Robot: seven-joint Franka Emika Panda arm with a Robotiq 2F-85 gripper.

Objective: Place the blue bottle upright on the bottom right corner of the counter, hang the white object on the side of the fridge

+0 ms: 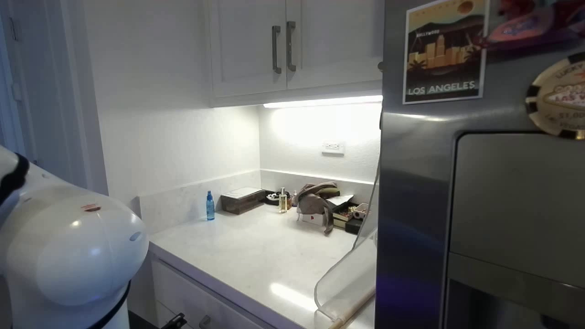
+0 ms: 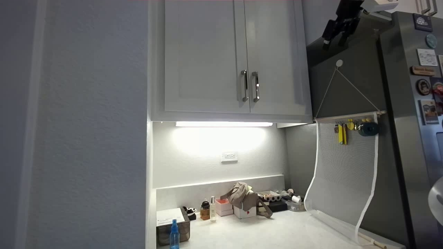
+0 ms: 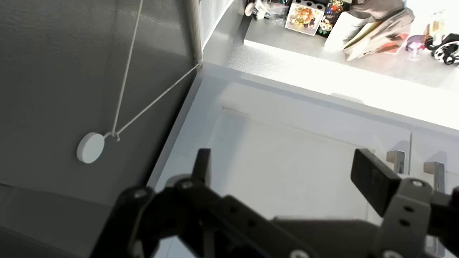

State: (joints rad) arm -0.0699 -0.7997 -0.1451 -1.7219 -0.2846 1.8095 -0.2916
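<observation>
Blue bottle (image 1: 210,209): one, upright on counter (image 1: 256,256) | white sheet (image 2: 346,173): one, hanging on fridge (image 2: 367,72) | claw (image 3: 288,173): one, wide

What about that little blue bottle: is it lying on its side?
No, in an exterior view the blue bottle stands upright on the counter, near a brown box.

Wht sheet (image 2: 346,180) hung on fridge side (image 2: 367,79); blue btl (image 2: 174,236) upright nr box (image 2: 184,227).
</observation>
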